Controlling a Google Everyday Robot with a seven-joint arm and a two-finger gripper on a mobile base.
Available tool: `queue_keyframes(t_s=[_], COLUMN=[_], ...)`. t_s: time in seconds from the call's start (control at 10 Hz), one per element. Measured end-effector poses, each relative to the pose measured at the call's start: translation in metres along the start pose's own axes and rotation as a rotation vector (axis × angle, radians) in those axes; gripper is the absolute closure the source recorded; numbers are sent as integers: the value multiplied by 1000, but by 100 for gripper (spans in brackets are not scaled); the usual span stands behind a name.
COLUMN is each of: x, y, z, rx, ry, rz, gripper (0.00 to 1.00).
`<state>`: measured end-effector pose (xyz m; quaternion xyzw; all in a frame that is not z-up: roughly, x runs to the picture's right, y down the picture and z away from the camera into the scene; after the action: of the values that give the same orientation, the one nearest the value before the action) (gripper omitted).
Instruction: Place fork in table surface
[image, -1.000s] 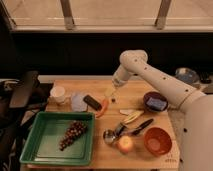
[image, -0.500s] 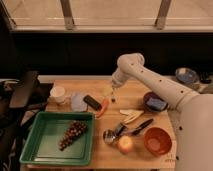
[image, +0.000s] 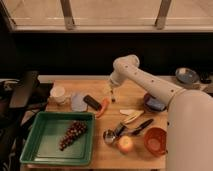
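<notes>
Gripper (image: 111, 93) hangs over the middle of the table (image: 102, 150), nearer the back edge, on a white arm reaching in from the right. Jaws stand wide. Fork (image: 113, 99) sits directly under the fingertips, pale in the middle with a dark lower end, roughly upright. Cannot tell if it touches the fingers or the wood.

Just left of the fork: orange carrot-like piece (image: 103, 106), then a black slab (image: 92, 102) and a pale disc (image: 78, 101). White cup (image: 58, 94) near the back left corner.

Green tray (image: 50, 130) at the front left corner, grapes (image: 72, 134) inside.

Front right: scoop (image: 111, 135), knife (image: 140, 126), apple (image: 125, 144), orange bowl (image: 155, 141). Dark red bowl (image: 154, 104) by the right edge, partly behind the arm.
</notes>
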<state>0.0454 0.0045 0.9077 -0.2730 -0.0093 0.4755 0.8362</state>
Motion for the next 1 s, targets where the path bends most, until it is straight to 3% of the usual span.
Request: queue_keyframes(t_s=[0.4,0.6,1.0], x=[-5,-9,-9], y=[-22,-25,-27], z=[20,36,37], rx=[0,-25,-28], ry=[-8,-11,-10], rz=[70,66,67], gripper=[35,35,35])
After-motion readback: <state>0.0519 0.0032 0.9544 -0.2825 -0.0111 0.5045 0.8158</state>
